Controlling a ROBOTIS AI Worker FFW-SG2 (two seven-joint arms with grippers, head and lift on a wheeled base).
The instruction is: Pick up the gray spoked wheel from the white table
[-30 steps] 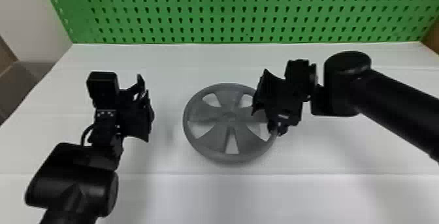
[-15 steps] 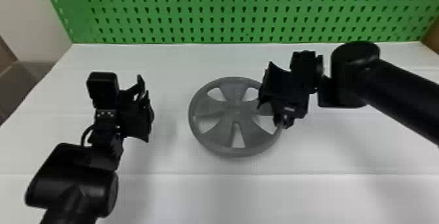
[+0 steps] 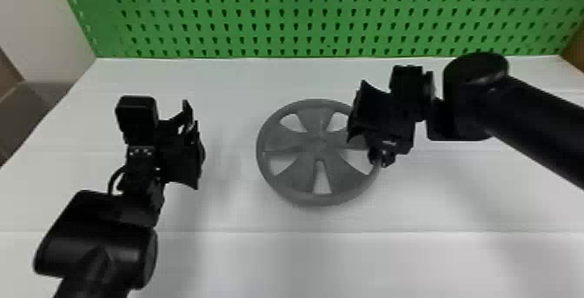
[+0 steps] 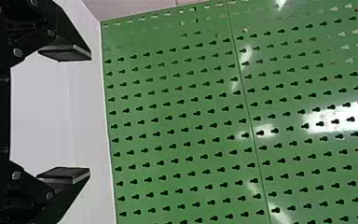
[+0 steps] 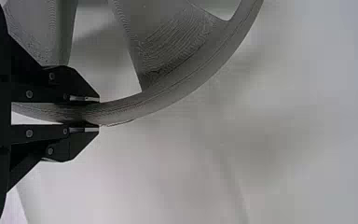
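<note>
From my seat far away, I see the gray, round wheel [image 3: 319, 143] with five wide spokes over the middle of the white, flat desk [image 3: 304, 262]. It looks like plastic, and thin lines run across it. I can't tell if any part of it touches the desk. My black right gripper [image 3: 381, 159] is pinching the wheel on its right side, at the near part of that edge. In the right wrist view, the two flat black fingers [image 5: 77, 86] sit close together, with the gray rim [image 5: 168, 95] squeezed between them. Soft, dark shadows lie on the desk there. The thick black right arm [image 3: 521, 119] comes in from the right edge. My black left gripper [image 3: 196, 145] is over the left part of the desk, apart from the wheel. Its fingers [image 4: 65, 52] are spread wide with nothing in them. The black left arm [image 3: 95, 249] comes in from the bottom edge. Behind the desk stands a big green board [image 3: 289, 20] full of little dark holes, with some shiny spots in the left wrist view. A pale wall [image 3: 48, 19] is off to the left.
</note>
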